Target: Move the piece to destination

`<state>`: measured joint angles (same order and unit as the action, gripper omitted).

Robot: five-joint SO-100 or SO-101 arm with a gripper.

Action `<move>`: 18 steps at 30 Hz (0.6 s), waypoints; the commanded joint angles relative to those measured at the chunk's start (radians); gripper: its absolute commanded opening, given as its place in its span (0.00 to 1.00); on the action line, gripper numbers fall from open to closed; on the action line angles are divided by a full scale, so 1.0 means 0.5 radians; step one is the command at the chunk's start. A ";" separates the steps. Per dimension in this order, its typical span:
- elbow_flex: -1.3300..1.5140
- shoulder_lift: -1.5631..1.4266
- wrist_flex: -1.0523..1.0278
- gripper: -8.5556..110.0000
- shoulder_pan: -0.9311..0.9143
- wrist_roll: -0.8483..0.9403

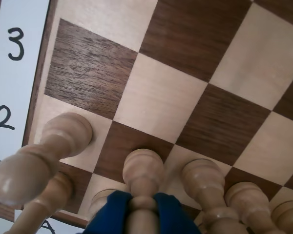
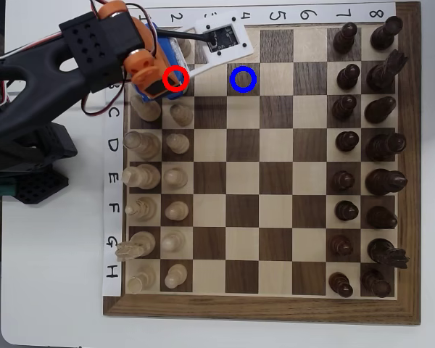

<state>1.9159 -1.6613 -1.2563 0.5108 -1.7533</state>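
In the wrist view the piece (image 1: 143,170), a pale cream pawn, stands on a dark square at the bottom centre. My gripper (image 1: 144,204) has its blue pads (image 1: 112,209) pressed against both sides of the pawn's neck. In the overhead view the gripper (image 2: 168,76) hangs over the red-ringed square (image 2: 175,77) at the board's top left and hides the pawn. The destination (image 2: 243,79), a dark square with a blue ring, lies two squares to the right of it and stands bare.
Pale pawns stand close on either side of the held one (image 1: 63,139) (image 1: 202,180), with taller pale pieces (image 1: 19,175) behind. More pale pieces (image 2: 159,174) fill the board's left columns. Dark pieces (image 2: 362,145) line the right. The arm (image 2: 51,65) reaches in from the left.
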 commanded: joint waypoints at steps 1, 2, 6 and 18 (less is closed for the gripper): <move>-0.454 -0.460 -0.110 0.07 -0.074 -1.513; -0.491 -0.466 -0.132 0.07 -0.074 -1.513; -0.638 -0.479 -0.193 0.07 -0.080 -1.506; -1.095 -0.319 -0.325 0.07 -0.110 -1.491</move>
<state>1.6812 -1.6920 -1.3775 0.5093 -1.7533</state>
